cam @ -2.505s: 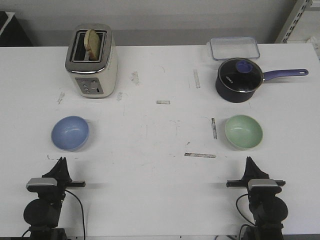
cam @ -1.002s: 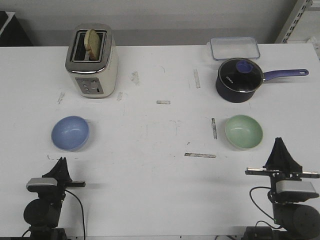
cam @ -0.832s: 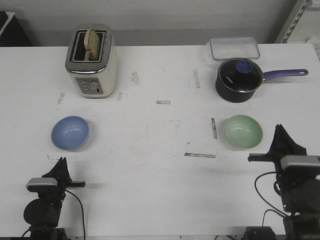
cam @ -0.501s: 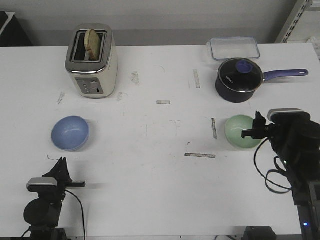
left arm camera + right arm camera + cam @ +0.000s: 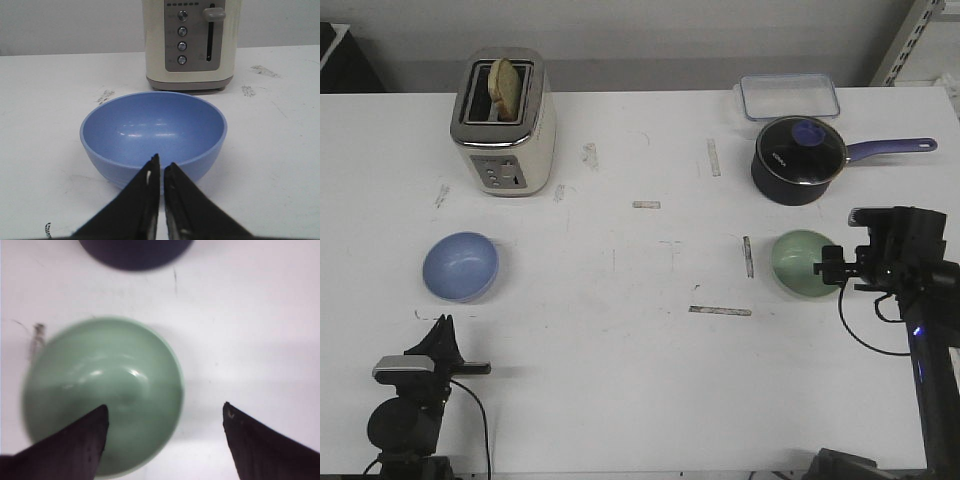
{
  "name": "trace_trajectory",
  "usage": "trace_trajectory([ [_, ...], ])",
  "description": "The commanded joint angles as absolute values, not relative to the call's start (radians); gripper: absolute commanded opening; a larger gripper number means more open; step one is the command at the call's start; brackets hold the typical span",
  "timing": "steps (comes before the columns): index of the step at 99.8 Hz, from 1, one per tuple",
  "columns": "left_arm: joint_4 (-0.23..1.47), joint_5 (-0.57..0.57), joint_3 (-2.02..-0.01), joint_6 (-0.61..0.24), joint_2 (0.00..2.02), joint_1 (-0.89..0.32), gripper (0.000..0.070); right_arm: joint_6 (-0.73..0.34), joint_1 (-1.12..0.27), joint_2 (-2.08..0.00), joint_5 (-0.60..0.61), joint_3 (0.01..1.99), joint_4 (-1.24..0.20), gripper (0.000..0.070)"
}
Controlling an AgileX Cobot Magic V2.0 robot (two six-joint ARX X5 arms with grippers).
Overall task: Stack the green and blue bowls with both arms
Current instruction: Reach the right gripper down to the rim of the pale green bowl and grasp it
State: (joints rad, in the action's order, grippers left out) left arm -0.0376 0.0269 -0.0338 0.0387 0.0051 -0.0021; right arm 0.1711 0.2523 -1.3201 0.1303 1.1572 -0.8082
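Green bowl (image 5: 800,260): upright on the table (image 5: 640,350), right of centre, directly in front of the saucepan (image 5: 798,160). The right gripper (image 5: 832,266) hovers over the bowl's right rim. In the right wrist view its fingers (image 5: 90,440) are spread wide, one above the bowl's interior, the other outside over bare table. Nothing is gripped, and contact with the rim cannot be confirmed.

Blue bowl (image 5: 461,265): upright, in front of the toaster (image 5: 503,122) and well apart from the green bowl. The left gripper (image 5: 161,170) sits low, just short of the bowl's near wall; its jaws are pressed nearly together, holding nothing.

Handling assessment (judged from appearance only): both bowls look glossy, rigid and light, probably ceramic or hard plastic, so slippery under the pads and liable to chip if dropped or knocked together. The rounded outer wall offers poor purchase. The rim is the sound place to hold, one finger inside, one outside, as the right gripper is already set. A light bowl may tilt or skid if pinched off-square; lower it gently when nesting.
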Motion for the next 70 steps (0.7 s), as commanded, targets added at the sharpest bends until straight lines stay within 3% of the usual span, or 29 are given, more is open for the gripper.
trace_trajectory([
  [1, -0.046, 0.027, -0.014, 0.037, 0.003, -0.001, 0.0001, 0.193, 0.263, -1.37, 0.135, 1.177, -0.796, 0.0496],
  [35, -0.046, 0.027, -0.014, 0.037, 0.003, -0.001, 0.0002, 0.21, 0.268, -1.567, 0.139, 1.177, -0.733, 0.0471],
  [40, -0.047, 0.027, -0.014, 0.037, 0.003, -0.001, 0.0002, 0.21, 0.268, -1.575, 0.139, 1.177, -0.732, 0.0416],
  [52, -0.047, 0.027, -0.014, 0.037, 0.003, -0.001, 0.0002, 0.211, 0.268, -1.576, 0.139, 1.177, -0.719, 0.018],
  [63, -0.047, 0.027, -0.014, 0.037, 0.003, -0.001, 0.0002, 0.21, 0.268, -1.576, 0.139, 1.177, -0.718, 0.0009],
  [70, -0.047, 0.027, -0.014, 0.037, 0.003, -0.001, 0.0002, 0.211, 0.268, -1.575, 0.139, 1.178, -0.718, 0.0],
])
